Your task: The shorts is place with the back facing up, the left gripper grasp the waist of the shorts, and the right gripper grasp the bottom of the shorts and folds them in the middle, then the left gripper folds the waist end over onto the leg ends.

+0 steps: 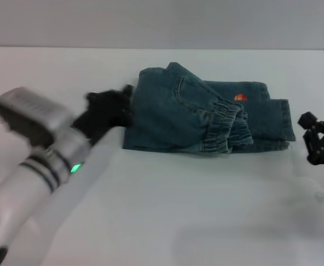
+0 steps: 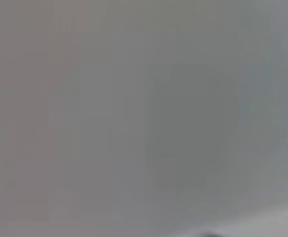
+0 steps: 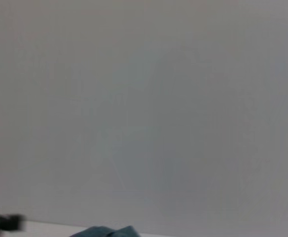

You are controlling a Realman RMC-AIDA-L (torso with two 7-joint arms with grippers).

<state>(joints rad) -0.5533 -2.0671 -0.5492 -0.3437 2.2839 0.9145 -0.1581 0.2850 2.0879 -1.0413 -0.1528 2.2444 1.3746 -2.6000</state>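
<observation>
The blue denim shorts (image 1: 173, 111) lie folded on the white table (image 1: 178, 210) in the head view. Their ruffled elastic waist (image 1: 226, 124) rests on top, near the leg ends (image 1: 284, 119) at the right, beside an orange ball print (image 1: 240, 97). My left gripper (image 1: 109, 111) is a dark blur just off the shorts' left fold, on its silver-white arm (image 1: 45, 160). My right gripper (image 1: 313, 138) hovers shut and empty to the right of the leg ends. The right wrist view catches only a tip of the shorts (image 3: 109, 231).
Bare white table surface stretches in front of and around the shorts. A grey wall (image 1: 162, 22) stands behind the table's far edge. The left wrist view shows grey wall and a sliver of white table.
</observation>
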